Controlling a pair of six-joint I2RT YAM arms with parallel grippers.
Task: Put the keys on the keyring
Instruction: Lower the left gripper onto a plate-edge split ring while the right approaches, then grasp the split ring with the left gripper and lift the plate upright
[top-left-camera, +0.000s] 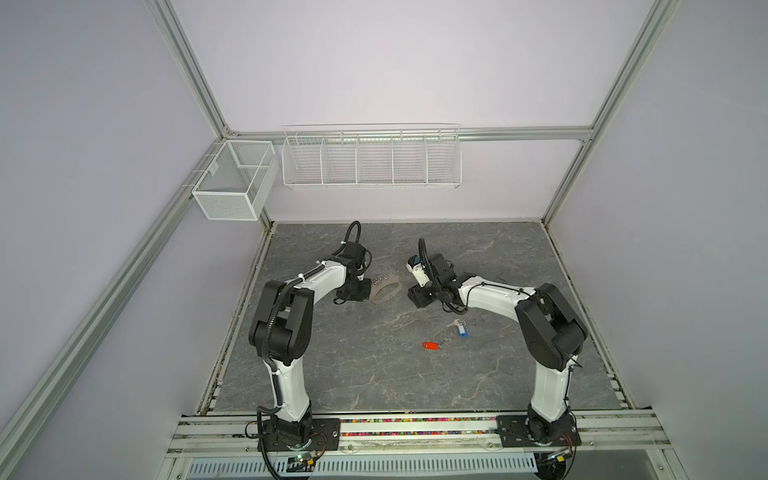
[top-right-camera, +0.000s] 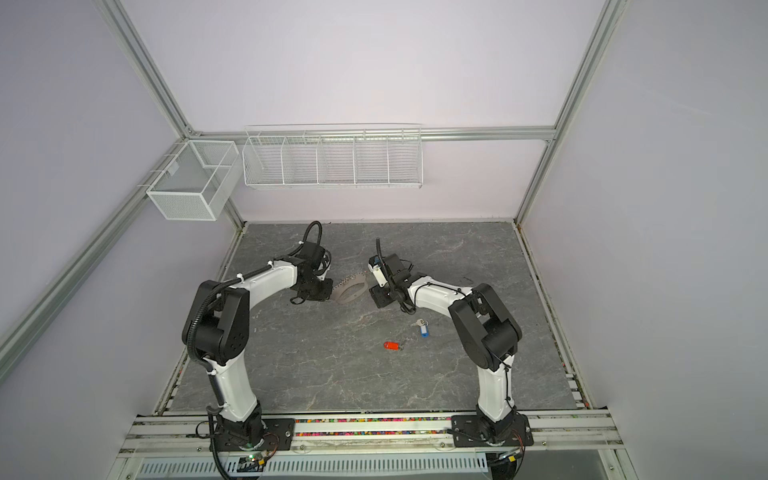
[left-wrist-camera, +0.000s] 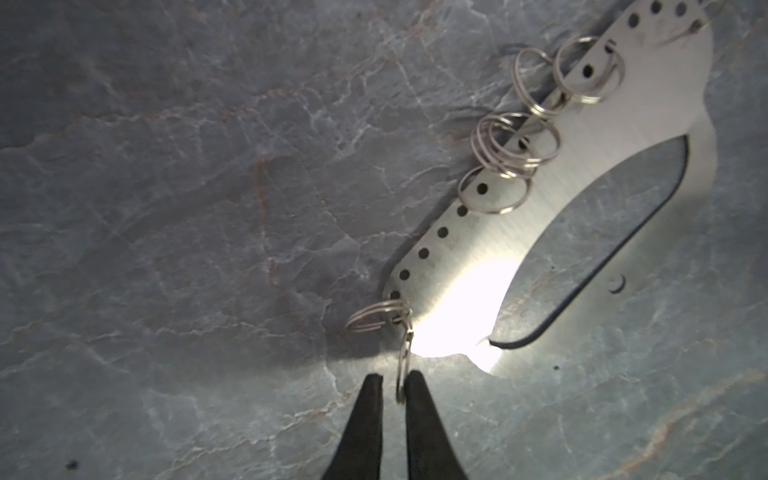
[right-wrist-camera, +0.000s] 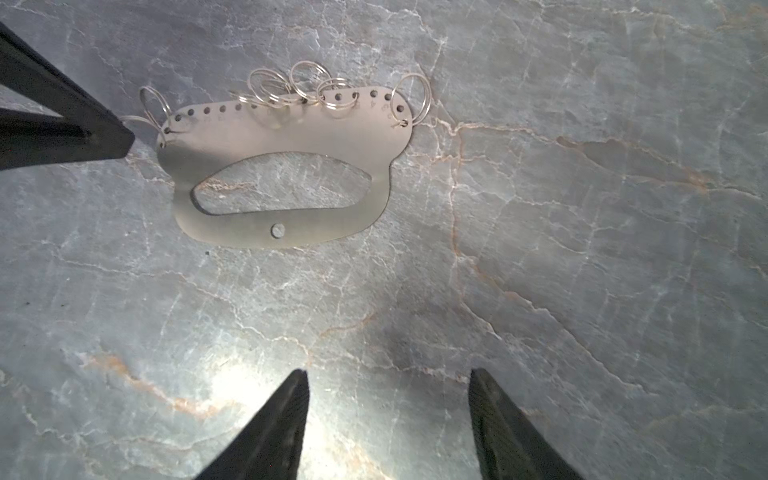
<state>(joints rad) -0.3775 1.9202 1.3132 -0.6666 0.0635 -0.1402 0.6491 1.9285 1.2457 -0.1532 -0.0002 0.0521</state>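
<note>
Left gripper (left-wrist-camera: 394, 380), narrow, brackets a split ring (left-wrist-camera: 402, 365) at the keyring (left-wrist-camera: 478, 249) end, gap visible; right gripper (right-wrist-camera: 390, 374) wide, empty. Red-tagged key (top-left-camera: 431, 345): blade too small to see.

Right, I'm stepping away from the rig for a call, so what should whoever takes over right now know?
Left hand: narrowly open astride the end ring of the keyring, not clamped.
Right hand: open, empty, facing the keyring.
Keyring lies on the table; red-tagged key and blue-tagged key lie loose on it, nearer the arm bases.
Done: no key is on.
Left: grip the ring, thread both keys.
</note>
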